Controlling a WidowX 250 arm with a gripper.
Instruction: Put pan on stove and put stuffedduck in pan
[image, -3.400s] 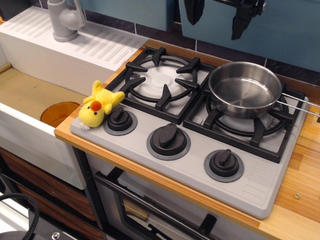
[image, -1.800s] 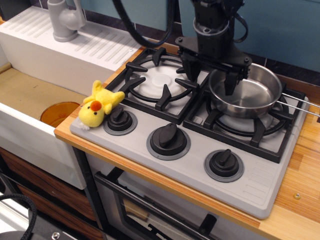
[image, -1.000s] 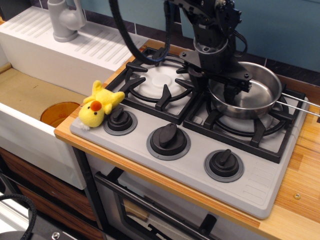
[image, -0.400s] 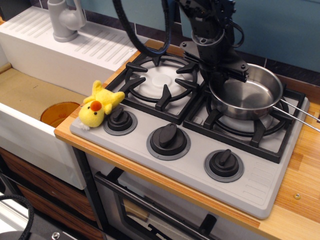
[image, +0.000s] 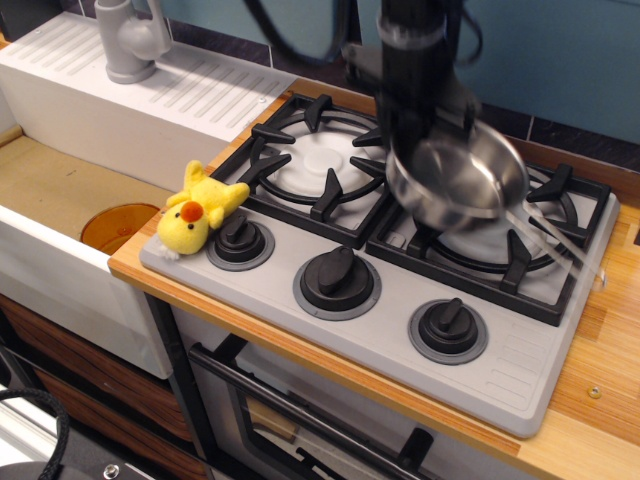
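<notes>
The shiny steel pan (image: 460, 180) is motion-blurred and hangs tilted above the stove's right black burner grate, with its wire handle (image: 555, 238) trailing right. My gripper (image: 412, 150) comes down from the top and is shut on the pan's left rim; its fingertips are blurred. The light grey stove (image: 395, 335) has three black knobs along its front. The yellow stuffedduck (image: 198, 213) lies on the stove's front left corner, beside the left knob (image: 240, 240), well left of my gripper.
A white sink (image: 60, 190) with an orange bowl (image: 115, 225) sits left of the stove, with a grey faucet (image: 130, 40) and ribbed drainboard behind it. A wooden counter (image: 610, 370) borders the stove on the right. An oven door handle (image: 300, 420) is below.
My gripper came down onto the pan's left rim and closed on it. The pan has lifted off the right burner and shifted left, swinging its handle.
</notes>
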